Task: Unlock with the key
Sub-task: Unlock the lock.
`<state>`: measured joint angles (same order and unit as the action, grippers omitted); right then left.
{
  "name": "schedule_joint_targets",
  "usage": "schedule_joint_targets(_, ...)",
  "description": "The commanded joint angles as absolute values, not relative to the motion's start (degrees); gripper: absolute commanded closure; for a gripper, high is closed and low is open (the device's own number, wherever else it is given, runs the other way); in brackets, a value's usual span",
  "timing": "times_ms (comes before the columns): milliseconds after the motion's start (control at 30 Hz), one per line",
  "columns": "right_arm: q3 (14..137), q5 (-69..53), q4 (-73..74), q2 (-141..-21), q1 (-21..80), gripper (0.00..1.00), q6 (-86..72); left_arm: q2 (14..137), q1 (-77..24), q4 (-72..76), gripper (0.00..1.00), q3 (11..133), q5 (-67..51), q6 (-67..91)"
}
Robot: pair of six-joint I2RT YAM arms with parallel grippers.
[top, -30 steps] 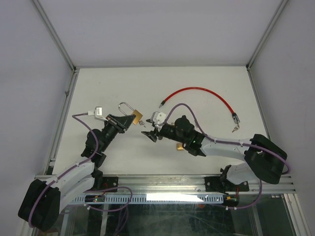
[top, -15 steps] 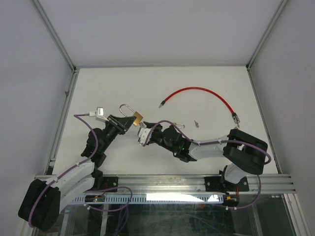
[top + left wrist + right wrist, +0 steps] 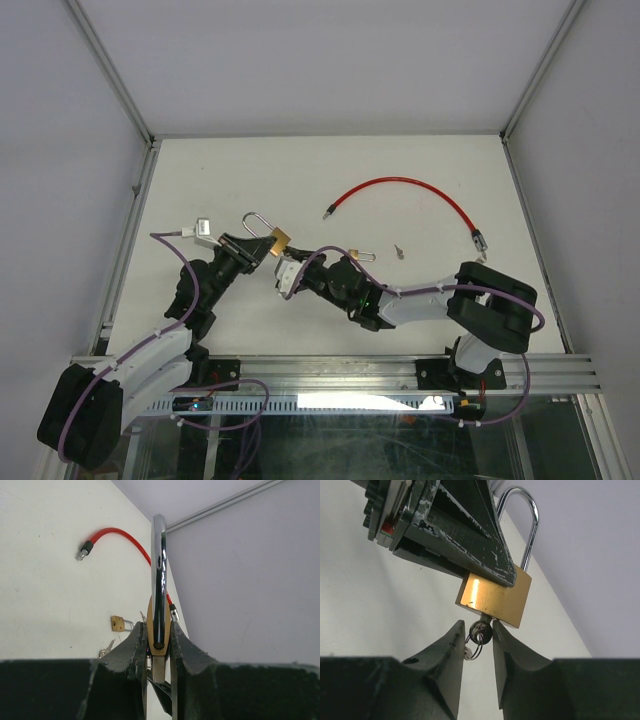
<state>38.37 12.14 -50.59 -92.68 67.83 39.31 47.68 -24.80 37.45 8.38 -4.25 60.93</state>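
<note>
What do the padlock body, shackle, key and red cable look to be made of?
The padlock body looks like brass: golden, brushed, softly reflective. The shackle seems chrome-plated steel, mirror-bright with sharp highlights. The key appears plain silvery metal, duller. The red cable likely has a glossy plastic sheath, with dark collars and metal tips.
</note>
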Motion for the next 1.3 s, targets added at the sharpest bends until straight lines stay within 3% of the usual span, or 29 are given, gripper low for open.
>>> schedule_joint_targets(0, 41.3, 13.7, -55.5, -93.9, 68.2, 0.72, 38.8, 47.4, -25.1, 43.4, 1.0, 12.5, -4.0, 62.1)
schedule_joint_targets(300, 40.9, 15.3, -56.5, -94.4, 68.1, 1.0, 33.3, 47.2, -25.0, 45.0, 1.0, 12.2, -5.9, 63.2)
schedule_joint_targets(633, 41.2, 3.1, -52.8, -90.0, 63.3, 1.0, 9.9, 50.4, -25.0, 57.2, 1.0, 10.0, -13.7, 63.3)
schedule_joint_targets(967, 41.5, -6.1, -48.7, -87.9, 58.5, 1.0, -0.9, 50.4, -25.1, 58.6, 1.0, 10.2, -14.2, 56.6)
schedule_joint_targets(1000, 40.9, -6.9, -48.9, -87.5, 58.5, 0.96, -1.5, 50.4, -25.1, 58.4, 1.0, 10.5, -14.7, 55.7)
schedule_joint_targets(1067, 39.9, -7.3, -46.6, -85.9, 58.5, 0.78, -2.4, 50.3, -25.0, 56.5, 1.0, 11.4, -15.9, 53.6)
schedule_joint_targets(1100, 39.4, -7.3, -44.8, -84.6, 58.2, 0.73, -2.5, 50.1, -25.0, 55.0, 1.0, 12.0, -16.4, 52.6)
schedule_joint_targets(1167, 37.5, -8.0, -42.3, -81.4, 57.4, 0.73, -2.5, 49.6, -25.0, 51.9, 1.0, 12.9, -17.3, 49.4)
schedule_joint_targets(1200, 36.7, -9.6, -41.4, -79.8, 56.6, 0.51, -4.4, 49.5, -25.0, 50.4, 1.0, 13.5, -18.1, 47.8)
schedule_joint_targets(1267, 35.6, -13.3, -38.9, -76.9, 54.5, 0.4, -6.8, 49.4, -25.0, 48.6, 1.0, 14.2, -19.1, 45.5)
